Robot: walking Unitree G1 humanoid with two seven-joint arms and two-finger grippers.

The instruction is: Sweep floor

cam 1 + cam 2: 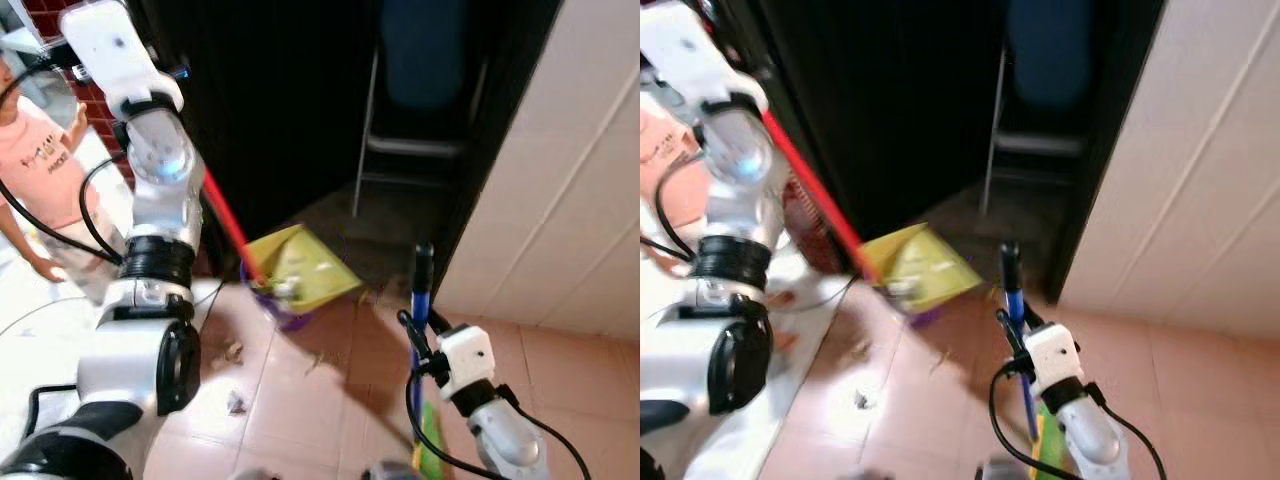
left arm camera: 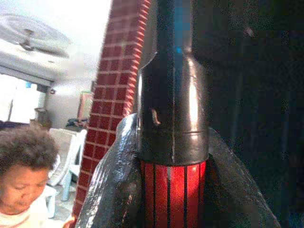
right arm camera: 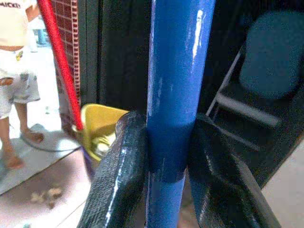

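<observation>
A yellow dustpan point(image 1: 300, 268) hangs tilted over a purple bin on the tiled floor, on a long red handle point(image 1: 228, 225). My raised left gripper point(image 2: 173, 190) is shut on the red and black grip of that handle. My right gripper point(image 1: 420, 338) is shut on the blue broom handle point(image 1: 421, 300), which stands nearly upright to the right of the dustpan. The broom's green head point(image 1: 430, 445) shows low beside my right arm. Bits of debris point(image 1: 233, 351) lie on the reddish tiles below and left of the dustpan.
A person in a pink shirt point(image 1: 40, 160) stands close at the left by a red brick column point(image 2: 114, 95). Behind the dustpan is a dark doorway with a folding chair point(image 1: 420, 140). A white tiled wall point(image 1: 560, 180) closes off the right.
</observation>
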